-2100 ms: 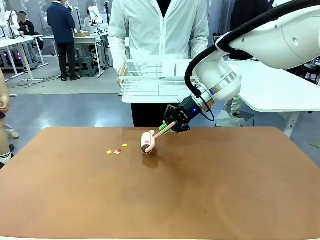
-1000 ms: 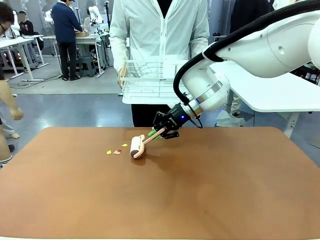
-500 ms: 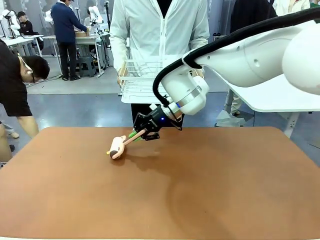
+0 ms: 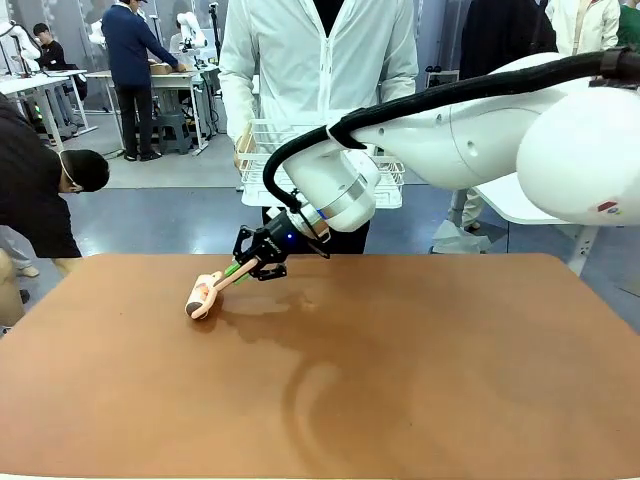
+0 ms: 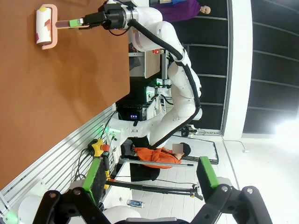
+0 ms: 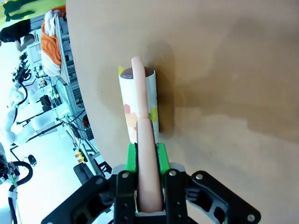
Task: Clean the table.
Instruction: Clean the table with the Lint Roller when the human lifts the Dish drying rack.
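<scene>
Table (image 4: 420, 380) is spreading between the robot and a person (image 4: 318, 60) in white as the right gripper (image 4: 240, 266) is clamping a pink lint roller (image 4: 203, 296) by its handle, the roll resting on its far-left part, while the left gripper (image 5: 152, 179) is hanging open and empty.

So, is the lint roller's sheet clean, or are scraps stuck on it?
Not clean: scraps are stuck on it. The lint roller, held in the right gripper, carries yellow and orange bits on its white sheet.
</scene>
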`<state>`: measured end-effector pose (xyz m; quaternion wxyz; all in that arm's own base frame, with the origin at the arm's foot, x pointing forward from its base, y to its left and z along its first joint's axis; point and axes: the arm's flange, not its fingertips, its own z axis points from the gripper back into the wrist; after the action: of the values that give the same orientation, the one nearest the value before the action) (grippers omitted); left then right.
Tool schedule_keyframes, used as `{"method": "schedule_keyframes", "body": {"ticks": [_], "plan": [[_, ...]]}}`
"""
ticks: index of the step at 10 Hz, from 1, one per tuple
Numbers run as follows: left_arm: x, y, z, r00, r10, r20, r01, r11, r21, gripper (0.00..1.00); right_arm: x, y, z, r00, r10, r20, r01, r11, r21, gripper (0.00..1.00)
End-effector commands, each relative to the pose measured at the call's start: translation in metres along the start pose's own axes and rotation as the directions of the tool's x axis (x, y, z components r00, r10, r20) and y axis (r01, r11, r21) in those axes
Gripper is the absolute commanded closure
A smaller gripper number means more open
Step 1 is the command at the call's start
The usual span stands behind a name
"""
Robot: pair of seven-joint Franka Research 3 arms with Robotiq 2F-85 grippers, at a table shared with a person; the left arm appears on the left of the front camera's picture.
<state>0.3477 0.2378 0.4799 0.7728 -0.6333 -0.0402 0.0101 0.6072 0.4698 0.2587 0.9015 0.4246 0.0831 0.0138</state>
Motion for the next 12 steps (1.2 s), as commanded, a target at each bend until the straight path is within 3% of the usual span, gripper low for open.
{"method": "schedule_keyframes", "body": {"ticks": [1, 4, 7, 10, 11, 12], "plan": [[-0.003, -0.002, 0.002, 1.000, -0.005, 0.002, 0.005, 1.000, -0.008, 0.00, -0.003, -0.008, -0.025, 0.998, -0.031, -0.059, 0.026, 0.995, -0.092, 0.79], [-0.003, -0.002, 0.002, 1.000, -0.005, 0.002, 0.005, 1.000, -0.008, 0.00, -0.007, 0.015, 0.019, 0.999, 0.006, -0.046, -0.009, 0.998, -0.061, 0.79], [-0.003, -0.002, 0.002, 1.000, -0.005, 0.002, 0.005, 1.000, -0.008, 0.00, -0.043, 0.073, 0.135, 0.990, 0.131, 0.047, -0.130, 0.991, -0.037, 0.79], [-0.003, -0.002, 0.002, 1.000, -0.005, 0.002, 0.005, 1.000, -0.008, 0.00, -0.053, 0.072, 0.183, 0.993, 0.111, 0.030, -0.104, 0.980, -0.172, 0.79], [-0.003, -0.002, 0.002, 1.000, -0.005, 0.002, 0.005, 1.000, -0.008, 0.00, -0.057, 0.071, 0.198, 0.993, 0.117, 0.009, -0.110, 0.957, -0.267, 0.79], [-0.003, -0.002, 0.002, 1.000, -0.005, 0.002, 0.005, 1.000, -0.008, 0.00, -0.067, 0.078, 0.232, 0.990, 0.140, 0.032, -0.113, 0.897, -0.427, 0.79]]}}
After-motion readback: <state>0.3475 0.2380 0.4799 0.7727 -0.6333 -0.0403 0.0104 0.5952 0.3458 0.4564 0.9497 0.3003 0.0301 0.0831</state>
